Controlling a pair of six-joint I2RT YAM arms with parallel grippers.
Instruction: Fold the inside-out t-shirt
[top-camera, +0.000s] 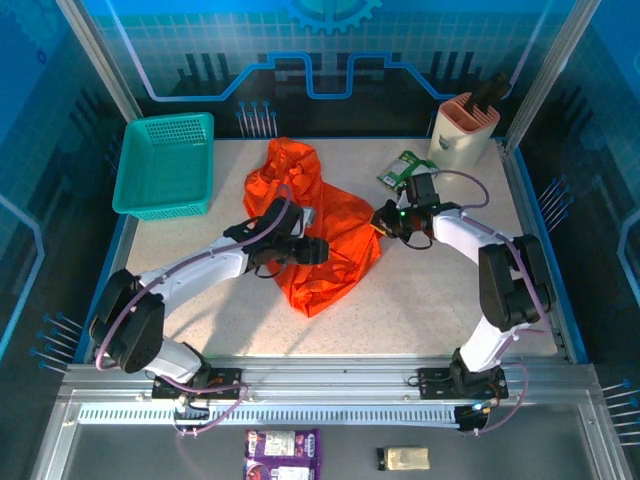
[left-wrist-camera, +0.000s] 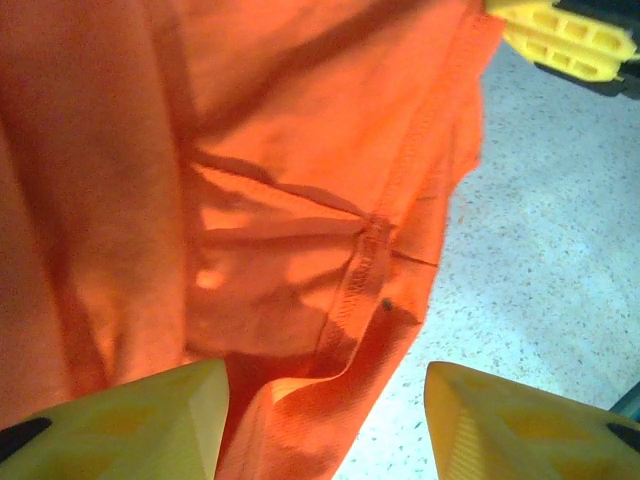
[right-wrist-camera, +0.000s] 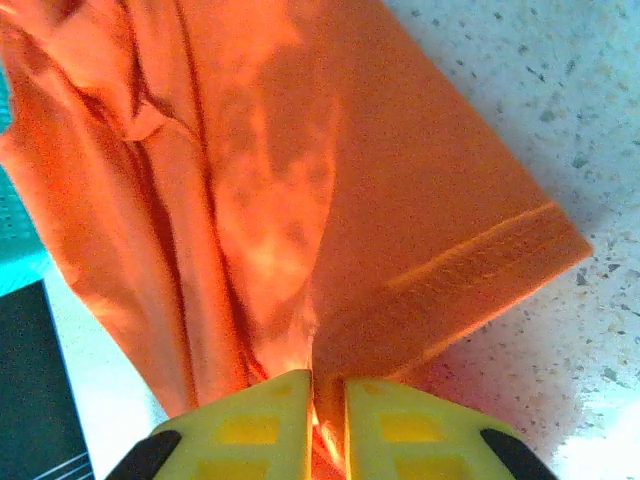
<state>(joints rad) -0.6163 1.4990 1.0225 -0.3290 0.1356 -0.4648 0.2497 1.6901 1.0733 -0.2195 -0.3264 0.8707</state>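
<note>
Shirt: the orange t-shirt (top-camera: 330, 250) lay crumpled mid-table (top-camera: 430, 300), right between both arms.
Right claw: the right gripper (right-wrist-camera: 328, 405) was clenched on the shirt's hemmed edge.
Left claw: the left gripper (left-wrist-camera: 325, 410) had its jaws apart, cloth loose between them.

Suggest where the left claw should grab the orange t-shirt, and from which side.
Take the stitched edge of the t-shirt, coming in from the bare table beside it. That edge lies free, between the fingers of the open left claw. The right claw is shut on another hemmed corner, so this probably spreads the cloth.
</note>
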